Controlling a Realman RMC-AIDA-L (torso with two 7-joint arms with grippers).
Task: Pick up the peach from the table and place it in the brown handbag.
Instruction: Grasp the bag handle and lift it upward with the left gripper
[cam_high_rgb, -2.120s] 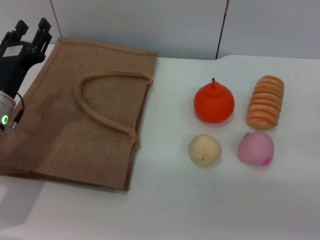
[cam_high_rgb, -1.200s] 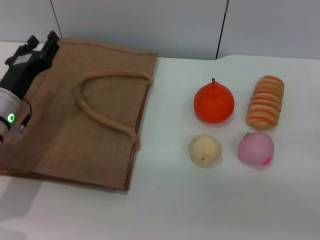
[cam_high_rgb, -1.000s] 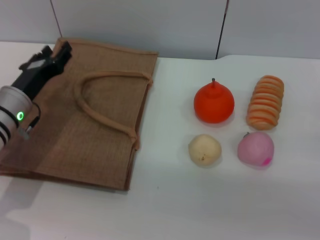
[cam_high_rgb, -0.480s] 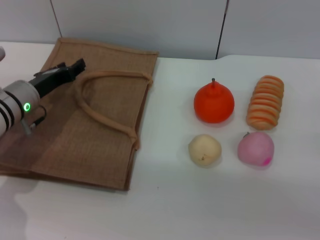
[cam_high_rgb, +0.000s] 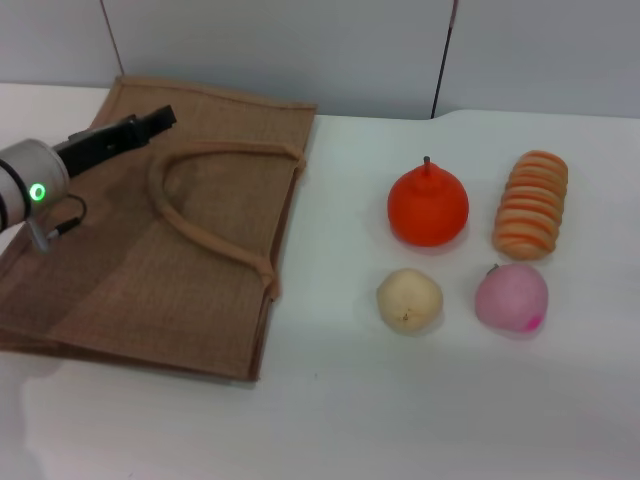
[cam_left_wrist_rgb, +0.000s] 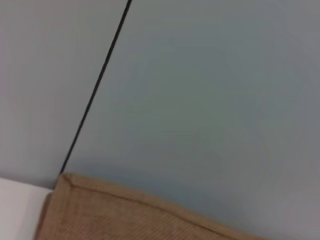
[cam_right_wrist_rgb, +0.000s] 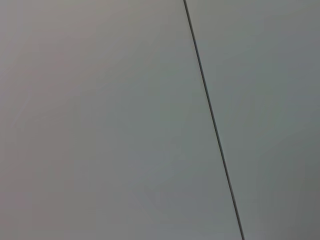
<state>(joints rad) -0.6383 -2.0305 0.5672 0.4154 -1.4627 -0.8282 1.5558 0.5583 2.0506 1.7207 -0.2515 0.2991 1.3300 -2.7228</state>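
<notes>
The peach (cam_high_rgb: 511, 298) is pale pink with a magenta blotch and lies on the white table at the front right. The brown handbag (cam_high_rgb: 150, 270) lies flat on the left, its looped handles (cam_high_rgb: 205, 236) resting on top. My left gripper (cam_high_rgb: 155, 119) is open and empty and hovers over the bag's far left part, pointing right toward the handle loop. It is far from the peach. The left wrist view shows only the bag's far edge (cam_left_wrist_rgb: 125, 210), the wall and a bit of white table. My right gripper is out of view; its wrist view shows only wall.
A cream-yellow round fruit (cam_high_rgb: 409, 299) lies just left of the peach. An orange-red fruit with a stem (cam_high_rgb: 428, 207) and a striped orange bread roll (cam_high_rgb: 531, 204) lie behind them. A grey wall stands close behind the table.
My left arm has swung from the bag's far left corner to the right, over the bag, and the gripper has turned to point right toward the handles. The fruits and the bag have not moved.
</notes>
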